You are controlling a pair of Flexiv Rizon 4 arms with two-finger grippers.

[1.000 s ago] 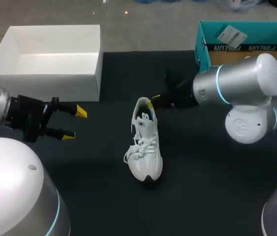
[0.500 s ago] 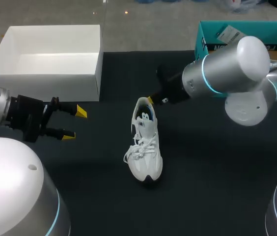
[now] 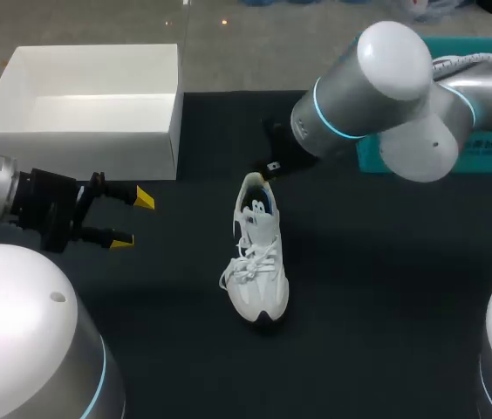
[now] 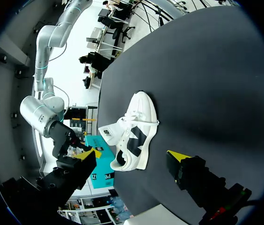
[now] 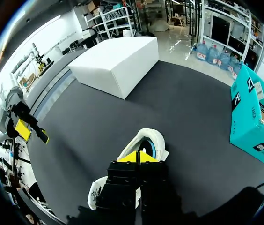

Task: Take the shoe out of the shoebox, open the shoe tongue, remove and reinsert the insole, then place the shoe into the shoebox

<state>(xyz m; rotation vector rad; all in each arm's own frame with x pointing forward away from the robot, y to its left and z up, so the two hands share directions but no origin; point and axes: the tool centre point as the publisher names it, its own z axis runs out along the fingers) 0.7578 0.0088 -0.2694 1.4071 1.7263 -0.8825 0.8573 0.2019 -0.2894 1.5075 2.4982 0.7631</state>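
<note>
Clearly the risk sits with the right gripper (image 5: 139,157), whose yellow tips are pressed together with nothing between them. It hangs just over the heel opening of the shoe (image 3: 259,253). I cannot tell from either view whether the tips touch the heel collar or are just clear of it.

With its fingers together like this it can only poke or hook, not pinch. If it pushes down on the soft heel, the collar may fold in and trap the insole. If it pushes sideways, the light shoe may tip onto its side or slide across the dark surface (image 3: 386,288), since nothing steadies it.

The shoe stands upright on its sole near the middle of the surface, out of the box, toe towards me and laces loosely tied. Those tied laces could keep the tongue from lifting far, so a hard pull might drag the whole shoe instead.

The left gripper (image 3: 133,218) is well apart from the shoe, with its fingers spread and empty, so it gives no bracing.

Beyond it the white shoebox (image 3: 89,135) lies open at the far corner, well away from any slide.
</note>
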